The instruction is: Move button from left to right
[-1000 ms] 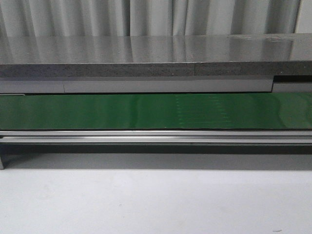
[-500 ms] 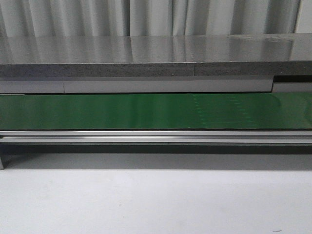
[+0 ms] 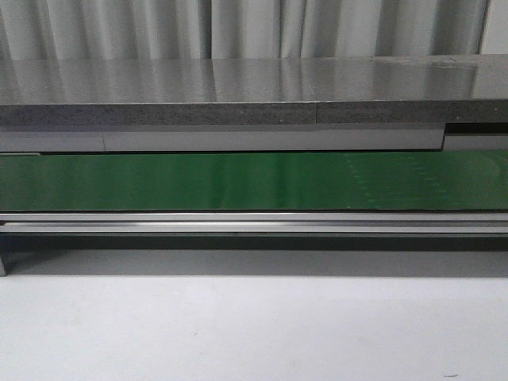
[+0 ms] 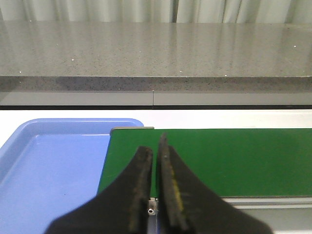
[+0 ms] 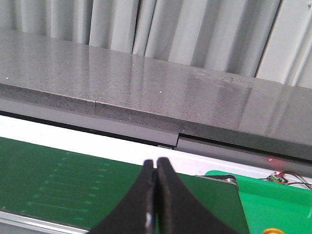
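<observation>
Green belt (image 3: 238, 181) runs right across the front view, with the grey stone worktop (image 3: 238, 83) behind it and white curtains (image 3: 238, 28) behind that. Neither of my arms shows up in that view.

My left pincer (image 4: 156, 148) hangs over the end of the belt, fingers nearly together with just a thin gap, nothing between them. A blue tray (image 4: 53, 165) sits just beside that belt end.

My right pincer (image 5: 157, 168) is over the other end of the belt, tips pressed together, also holding nothing. Past that end there's a green bin (image 5: 278, 204) with some wires (image 5: 290, 178) by its rim.

The button: I only catch a sliver of yellow-orange (image 5: 274, 231) at the frame edge, down in the green bin, off the belt. Can't tell for sure that it's the button head.
</observation>
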`<state>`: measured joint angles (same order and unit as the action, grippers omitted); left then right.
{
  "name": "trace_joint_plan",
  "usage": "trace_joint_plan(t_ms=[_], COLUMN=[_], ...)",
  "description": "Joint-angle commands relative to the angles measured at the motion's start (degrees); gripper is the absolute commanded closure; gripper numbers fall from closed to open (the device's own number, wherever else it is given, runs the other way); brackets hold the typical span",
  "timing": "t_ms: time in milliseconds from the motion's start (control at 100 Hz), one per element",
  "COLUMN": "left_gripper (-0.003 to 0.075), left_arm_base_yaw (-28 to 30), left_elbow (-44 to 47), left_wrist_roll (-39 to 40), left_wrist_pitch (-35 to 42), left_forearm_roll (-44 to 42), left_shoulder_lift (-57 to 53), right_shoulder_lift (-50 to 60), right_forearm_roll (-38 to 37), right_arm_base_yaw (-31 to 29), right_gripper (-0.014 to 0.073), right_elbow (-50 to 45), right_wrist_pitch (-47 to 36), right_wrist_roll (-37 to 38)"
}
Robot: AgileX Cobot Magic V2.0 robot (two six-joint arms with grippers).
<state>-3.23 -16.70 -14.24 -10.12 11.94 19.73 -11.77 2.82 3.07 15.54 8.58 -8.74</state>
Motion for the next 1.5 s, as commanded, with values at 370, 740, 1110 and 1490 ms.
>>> trace_joint_plan(t_ms=[370, 740, 1110, 1490], left_gripper=[0.0715, 0.0715, 0.0715, 0.0715], left_arm_base_yaw=[-0.52, -0.52, -0.52, -0.52], left_elbow=[-1.74, -1.74, -1.74, -1.74], left_wrist_roll=[0.11, 0.11, 0.11, 0.11], left_wrist_pitch=[4.94, 4.83, 4.83, 4.83], left_forearm_roll=[0.72, 0.72, 0.72, 0.72], left_shoulder_lift=[0.52, 0.52, 0.52, 0.52], right_shoulder_lift=[13.46, 13.2, 13.2, 13.2], right_forearm_roll=[-4.42, -4.42, -4.42, -4.42], right_arm_base_yaw=[0.45, 0.45, 0.45, 0.45], right_gripper=[0.0662, 0.0662, 0.0662, 0.0662], right_elbow=[-12.01, -17.27, -17.27, -17.27], right_wrist_pitch=[-5.01, -10.31, -8.89, -8.89], right_wrist_roll=[4.27, 4.36, 4.36, 4.36])
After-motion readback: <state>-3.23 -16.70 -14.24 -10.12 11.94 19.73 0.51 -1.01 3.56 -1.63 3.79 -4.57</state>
